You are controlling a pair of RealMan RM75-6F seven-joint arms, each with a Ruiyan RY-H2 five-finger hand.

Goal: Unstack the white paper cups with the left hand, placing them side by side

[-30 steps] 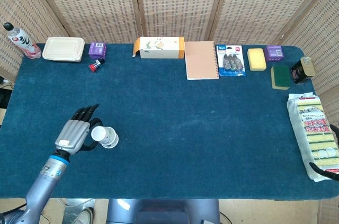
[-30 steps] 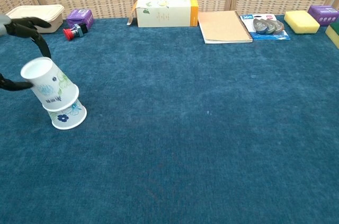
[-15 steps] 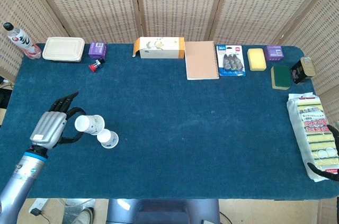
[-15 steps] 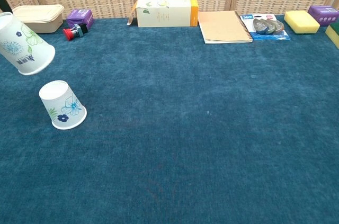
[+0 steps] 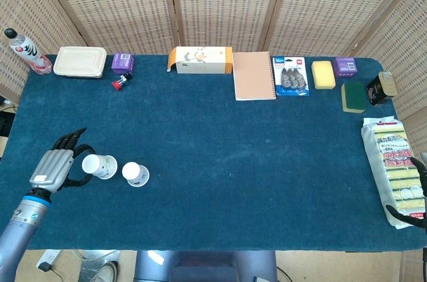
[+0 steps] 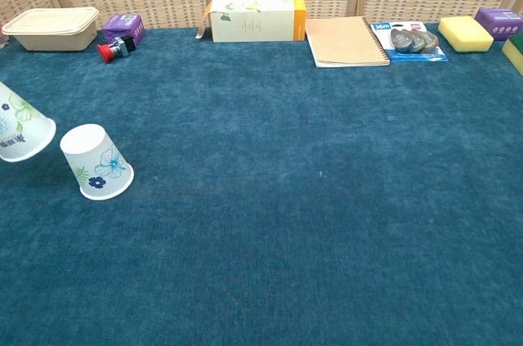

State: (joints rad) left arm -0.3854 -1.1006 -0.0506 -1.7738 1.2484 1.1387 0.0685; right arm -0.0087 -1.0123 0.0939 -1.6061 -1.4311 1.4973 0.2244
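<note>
Resting upside down on the blue cloth near the table's front-left corner, one white paper cup (image 5: 135,174) with a blue flower print stands on its rim, slightly tilted in the chest view. Just beside it on the left, the second cup (image 5: 99,165) is tipped with its rim toward the first cup, and the left hand (image 5: 53,168) holds it, dark fingers (image 5: 69,141) curved around its far side and thumb below. The two cups sit close but apart. In the chest view only part of the held cup shows at the left edge.

At the right edge, dark fingertips of the right hand (image 5: 418,189) show beside a pack of sponges (image 5: 395,169); whether they are spread or curled I cannot tell.

Along the back edge lie a bottle (image 5: 25,51), a lidded tray (image 5: 80,61), a purple box (image 5: 122,63), a carton (image 5: 200,59), a notebook (image 5: 253,75) and a yellow sponge (image 5: 323,74).
</note>
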